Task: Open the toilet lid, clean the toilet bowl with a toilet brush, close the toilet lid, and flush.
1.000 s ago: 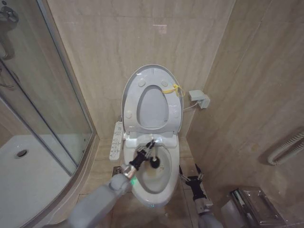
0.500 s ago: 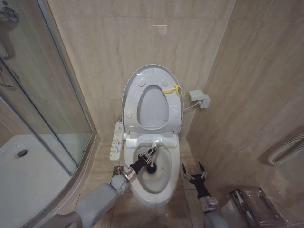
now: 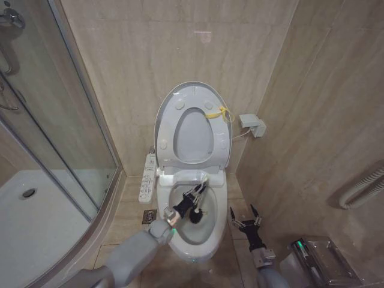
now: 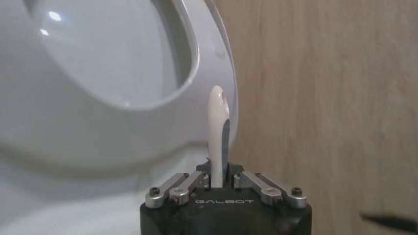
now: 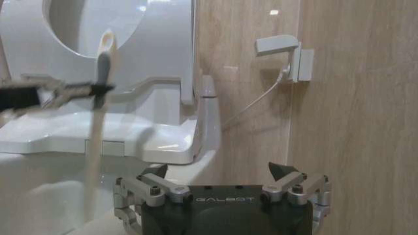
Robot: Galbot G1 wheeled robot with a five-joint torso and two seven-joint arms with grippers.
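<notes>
Head view: toilet brush (image 3: 195,211) is clamped by the left gripper (image 3: 191,198) inside the toilet bowl (image 3: 211,231), black head down. Toilet lid (image 3: 193,91) is raised at 12 o'clock. Right gripper (image 3: 245,219) is spread wide at 4 o'clock.

Grey arms end in black "GALBOT"-marked wrists, each gripper (image 5: 222,182) with silver screwed linkages and black fingertips.
</notes>
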